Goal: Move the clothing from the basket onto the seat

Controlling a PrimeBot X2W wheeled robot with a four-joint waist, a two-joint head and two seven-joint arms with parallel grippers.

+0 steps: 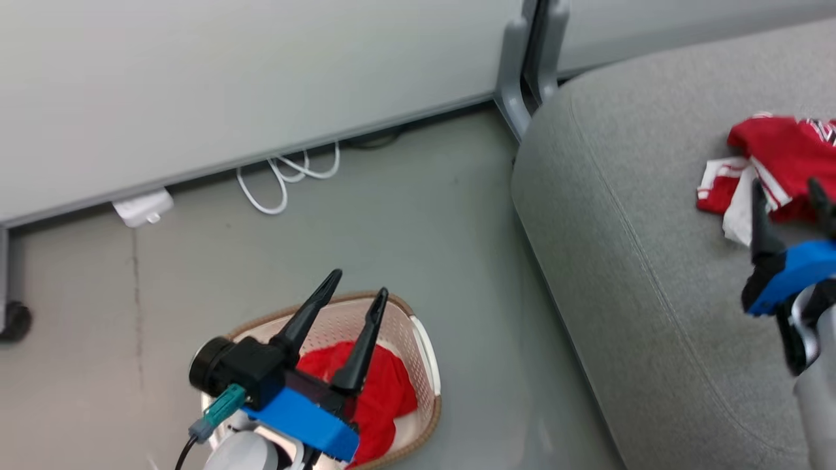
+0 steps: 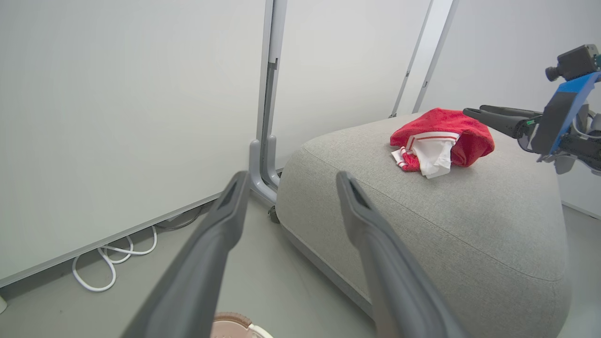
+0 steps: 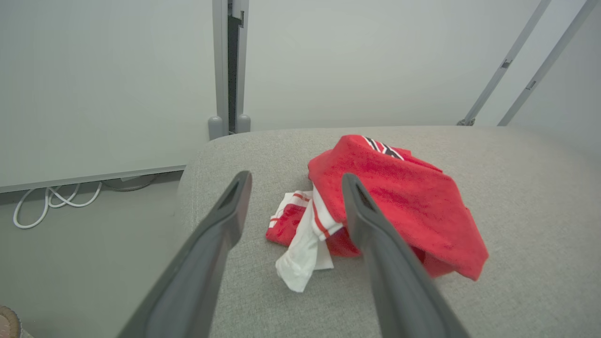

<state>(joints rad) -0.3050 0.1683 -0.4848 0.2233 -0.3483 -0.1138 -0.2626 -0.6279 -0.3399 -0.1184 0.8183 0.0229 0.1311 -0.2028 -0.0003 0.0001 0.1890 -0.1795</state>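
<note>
You're seeing your left pincer (image 1: 358, 284) hanging at the lower left of the head view, right over the basket (image 1: 426, 352), its two dark fingers spread apart and gripping nothing. A red garment (image 1: 385, 391) is lying crumpled inside that basket, which is sitting on the grey floor (image 1: 424, 215). Over at the right edge, your right pincer (image 1: 787, 189) is hovering above the sofa seat (image 1: 640, 228), fingers parted and empty too, tips pointing at a red-and-white bundle (image 1: 774, 150) resting on the cushion. Whether those tips are touching the cloth, you can't tell. In the right wrist view a white panel with red stripes is spilling out at the bundle's lower left. A white cable (image 1: 287, 176) is lying looped on the floor under the wall panel (image 1: 196, 85), upper left of centre.
</note>
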